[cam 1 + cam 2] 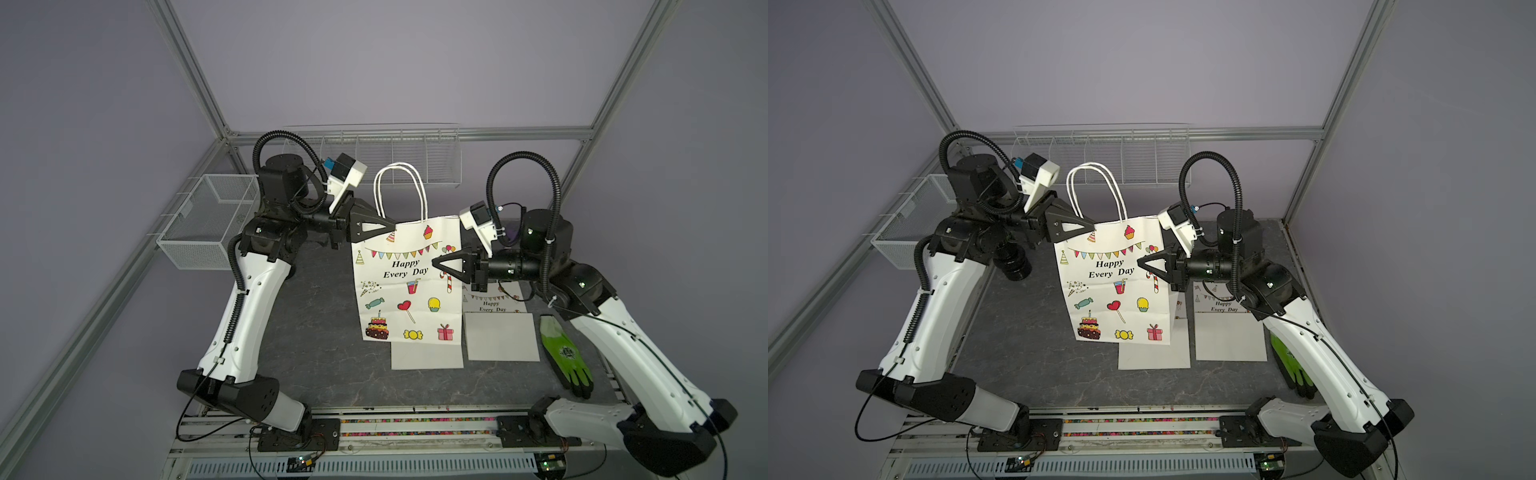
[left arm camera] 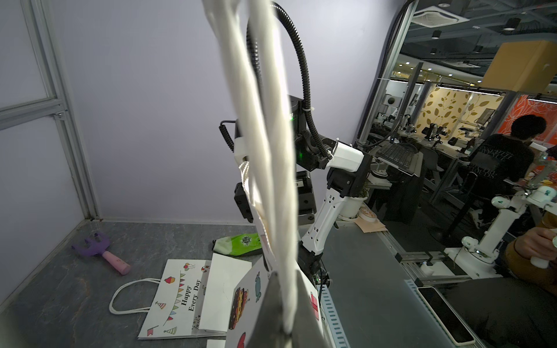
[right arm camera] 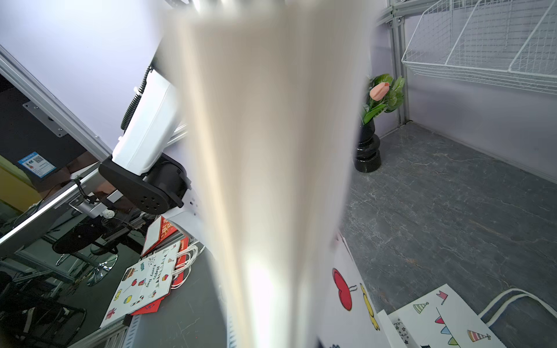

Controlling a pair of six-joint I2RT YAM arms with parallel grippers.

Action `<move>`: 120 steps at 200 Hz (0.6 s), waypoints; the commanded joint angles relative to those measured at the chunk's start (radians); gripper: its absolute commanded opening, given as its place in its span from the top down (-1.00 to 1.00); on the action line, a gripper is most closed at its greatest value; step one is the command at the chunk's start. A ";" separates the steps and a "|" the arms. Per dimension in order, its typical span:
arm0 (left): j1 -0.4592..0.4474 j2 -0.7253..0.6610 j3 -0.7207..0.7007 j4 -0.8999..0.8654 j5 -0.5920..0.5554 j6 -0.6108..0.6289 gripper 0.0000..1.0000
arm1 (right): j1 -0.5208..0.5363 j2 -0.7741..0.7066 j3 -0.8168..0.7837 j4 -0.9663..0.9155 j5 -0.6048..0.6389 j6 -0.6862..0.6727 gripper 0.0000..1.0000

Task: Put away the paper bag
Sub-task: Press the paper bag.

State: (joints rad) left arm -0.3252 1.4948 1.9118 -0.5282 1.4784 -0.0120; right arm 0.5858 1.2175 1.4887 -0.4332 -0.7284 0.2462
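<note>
While the paper bag [image 1: 409, 282] hangs upright between the two arms, handles [image 1: 399, 187] pointing up, the right hand [image 1: 436, 262] is clamped shut on its side edge about halfway up. The right wrist view is filled with blurred paper right at the jaws. So the bag spreads away from that hand as a flat printed sheet, long axis vertical, toward the left hand [image 1: 390, 226], which sits at the opposite top corner, just under the handles. The left hand pinches that corner; in the left wrist view the handles [image 2: 259, 120] run straight past it. The bag's bottom hangs clear of the bench [image 1: 324, 353]. The wire rack [image 1: 415, 158] on the back wall lies beyond both hands, behind the bag and above its body. By the look of it the right hand is the one to carry. A one-sided hold could let the bag swing or crease on the way up.
</note>
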 commanded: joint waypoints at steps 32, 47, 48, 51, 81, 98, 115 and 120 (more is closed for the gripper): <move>0.016 -0.286 -0.204 0.253 -0.746 -0.208 -0.97 | -0.186 0.017 0.020 0.104 -0.126 0.100 0.87; 0.016 -0.420 -0.436 0.516 -0.946 -0.277 -0.99 | -0.229 0.069 0.071 0.125 -0.214 0.118 0.87; 0.016 -0.427 -0.448 0.528 -0.955 -0.277 -0.99 | -0.233 0.072 0.077 0.123 -0.219 0.118 0.87; 0.015 -0.444 -0.475 0.555 -0.983 -0.278 -1.00 | -0.238 0.084 0.090 0.120 -0.236 0.115 0.87; 0.016 -0.483 -0.580 0.547 -1.107 -0.231 -0.99 | -0.300 0.191 0.195 0.086 -0.411 0.090 0.87; 0.016 -0.485 -0.616 0.539 -1.061 -0.200 -1.00 | -0.329 0.249 0.239 0.111 -0.548 0.098 0.87; 0.017 -0.507 -0.660 0.542 -0.989 -0.167 -1.00 | -0.358 0.292 0.267 0.172 -0.668 0.136 0.87; 0.016 -0.518 -0.671 0.533 -0.980 -0.155 -1.00 | -0.362 0.303 0.273 0.194 -0.701 0.153 0.87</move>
State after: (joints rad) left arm -0.3103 0.9821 1.3018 0.0029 0.4900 -0.2150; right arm 0.2546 1.4796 1.7206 -0.3428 -1.1790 0.3439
